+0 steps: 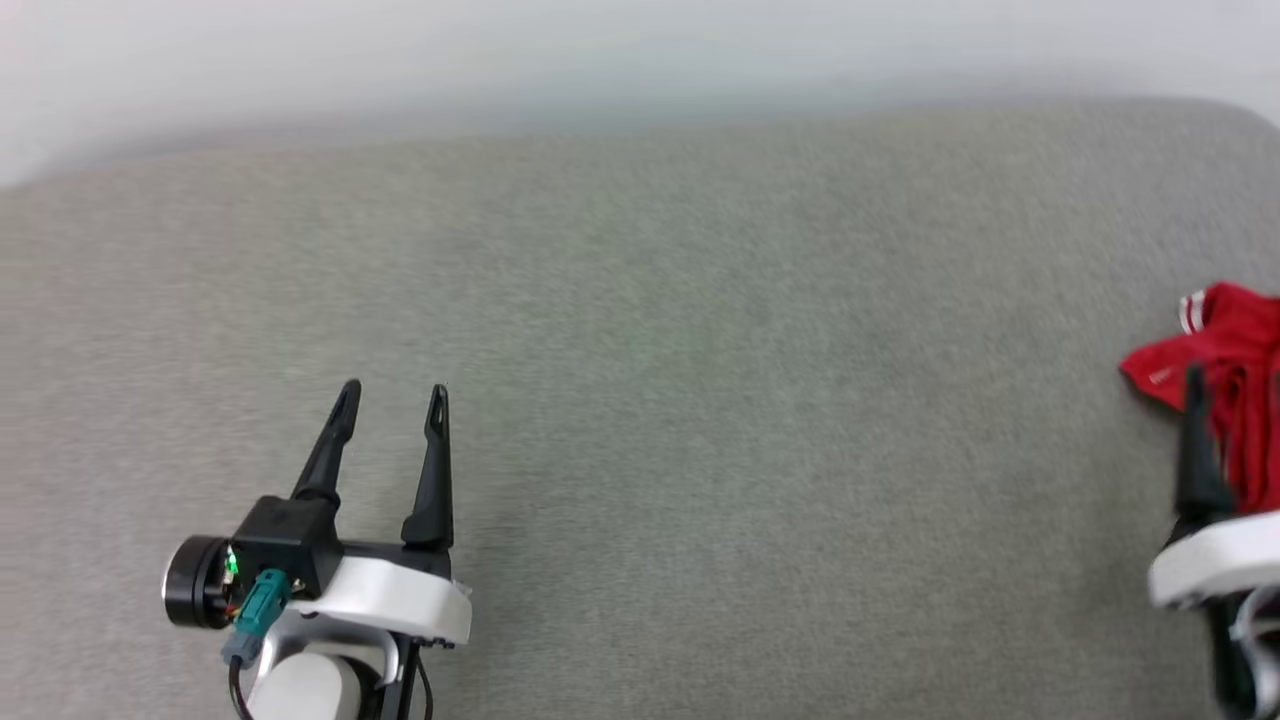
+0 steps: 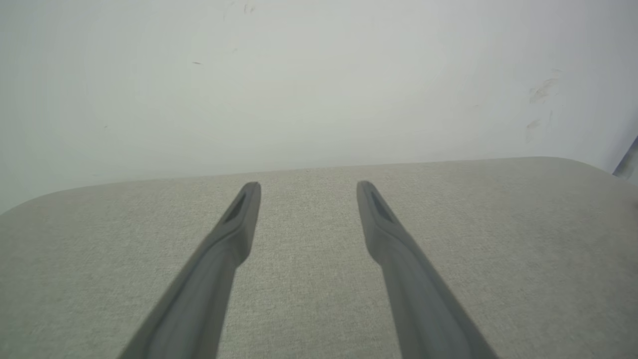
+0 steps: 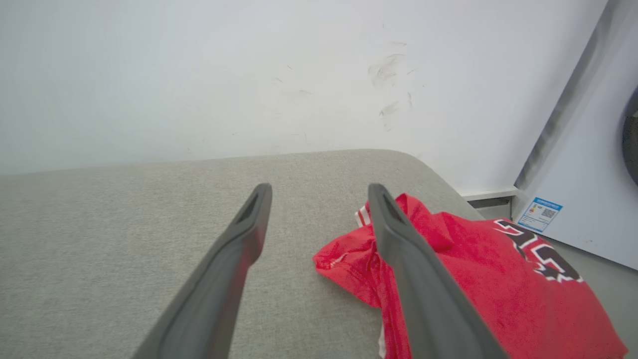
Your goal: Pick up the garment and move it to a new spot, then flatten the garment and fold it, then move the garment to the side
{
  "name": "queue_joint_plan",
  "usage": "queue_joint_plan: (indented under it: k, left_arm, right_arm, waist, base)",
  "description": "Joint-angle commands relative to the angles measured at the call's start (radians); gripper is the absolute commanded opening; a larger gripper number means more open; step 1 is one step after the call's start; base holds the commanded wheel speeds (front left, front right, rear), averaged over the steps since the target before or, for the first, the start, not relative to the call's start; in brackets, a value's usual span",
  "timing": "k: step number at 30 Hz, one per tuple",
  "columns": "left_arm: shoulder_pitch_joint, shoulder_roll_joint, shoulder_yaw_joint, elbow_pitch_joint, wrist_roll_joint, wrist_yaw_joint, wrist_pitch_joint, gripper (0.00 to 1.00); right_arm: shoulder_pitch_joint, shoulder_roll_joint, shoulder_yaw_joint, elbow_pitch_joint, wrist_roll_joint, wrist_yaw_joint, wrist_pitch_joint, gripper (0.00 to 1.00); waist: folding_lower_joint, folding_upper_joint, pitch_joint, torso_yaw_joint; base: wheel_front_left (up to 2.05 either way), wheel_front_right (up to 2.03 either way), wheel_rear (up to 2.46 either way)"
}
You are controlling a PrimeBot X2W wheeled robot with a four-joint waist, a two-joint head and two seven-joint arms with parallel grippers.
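The garment point(image 3: 473, 269) lies bunched at the counter's point(image 1: 700, 350) right edge, near its far right corner. The right gripper point(image 3: 319, 192) hangs just before the garment, above the counter. The left gripper point(image 1: 392, 400) is over the near left part, well apart from the garment. A wall point(image 3: 199, 75) stands behind the counter, and an appliance point(image 3: 588, 164) stands on the floor beyond its right end.

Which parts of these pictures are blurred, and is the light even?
Head view: the grey padded surface looks smeared, the left gripper sharp, the garment cut by the frame. Left wrist view: its fingers blurred, weave clear. Right wrist view: fingers of the right gripper soft, garment lettering crisp. Light even, no hard shadows.
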Motion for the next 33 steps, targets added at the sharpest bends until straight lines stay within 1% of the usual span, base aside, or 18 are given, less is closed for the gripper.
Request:
queue_joint_plan:
  k: [1, 6, 11, 16, 21, 33]
  left_arm:
    - [0.023, -0.008, 0.008, 0.011, -0.002, 0.0, -0.007, 1.0]
    - [0.079, -0.007, 0.039, 0.029, 0.004, -0.002, -0.007, 1.0]
    - [0.133, 0.001, 0.053, 0.045, 0.009, -0.02, -0.007, 1.0]
    - [0.179, 0.001, 0.067, 0.046, 0.011, -0.029, -0.007, 1.0]
    - [0.218, -0.012, 0.078, 0.062, 0.008, -0.04, -0.007, 1.0]
    - [0.223, -0.036, 0.094, 0.078, 0.02, -0.065, -0.007, 1.0]
  right_arm:
    - [0.059, 0.037, 0.015, -0.054, -0.01, -0.002, 0.021, 1.0]
    - [0.176, 0.091, 0.068, -0.202, -0.013, -0.001, 0.071, 1.0]
    - [0.298, 0.109, 0.091, -0.316, -0.003, -0.001, 0.123, 1.0]
    - [0.383, 0.113, 0.114, -0.404, 0.003, -0.001, 0.161, 1.0]
    - [0.433, 0.113, 0.141, -0.455, 0.017, -0.001, 0.189, 1.0]
    - [0.455, 0.114, 0.15, -0.463, 0.03, -0.001, 0.205, 1.0]
  waist:
    - [0.0002, -0.0001, -0.06, 0.053]
    - [0.0002, -0.0001, -0.123, 0.084]
    - [0.0002, -0.0001, -0.182, 0.103]
    - [0.0002, -0.0001, -0.211, 0.094]
    - [0.0002, -0.0001, -0.233, 0.083]
    - [0.0002, -0.0001, -0.242, 0.091]
  base:
    - [0.0, 0.0, 0.0]
    - [0.0, 0.0, 0.0]
    - [0.0, 0.0, 0.0]
    - [0.0, 0.0, 0.0]
    - [0.0, 0.0, 0.0]
    - [0.0, 0.0, 0.0]
